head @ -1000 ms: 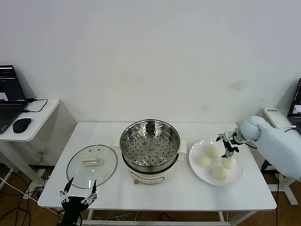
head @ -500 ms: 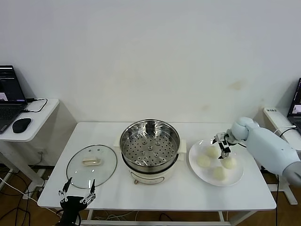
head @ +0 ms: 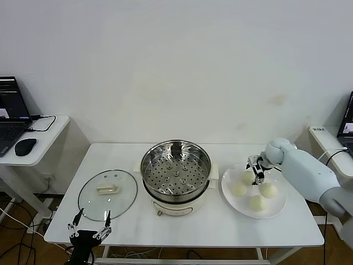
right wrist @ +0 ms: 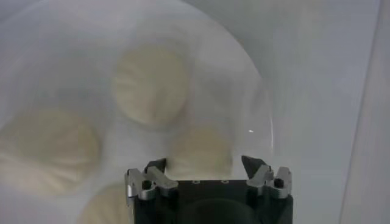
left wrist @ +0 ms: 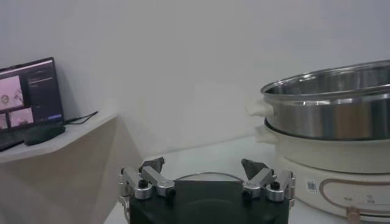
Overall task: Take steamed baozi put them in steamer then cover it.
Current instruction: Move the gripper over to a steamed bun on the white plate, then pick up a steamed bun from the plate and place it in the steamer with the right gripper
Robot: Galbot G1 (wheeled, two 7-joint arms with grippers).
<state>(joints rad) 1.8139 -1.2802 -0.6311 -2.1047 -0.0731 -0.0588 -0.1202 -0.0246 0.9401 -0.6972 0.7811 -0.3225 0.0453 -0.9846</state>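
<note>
Four steamed baozi (head: 257,202) on the white plate (head: 280,207), directly below our right claw (head: 256,171), fingers spread, probably not touching yet. Steamer (head: 175,169) and cover (head: 107,191) sit beyond, toward our left claw (head: 88,227), spread, above the worktop (head: 209,226) edge.

Baozi (head: 239,189): cream-white, 4 of them, on white plate (head: 278,208). Steamer (head: 176,169): shiny steel w/ dotted hole pattern on tray, cream-white base. Cover (head: 107,194): clear glass, metal rim, cream handle. Table (head: 220,226) white. Both tools black w/ silver fingers.
</note>
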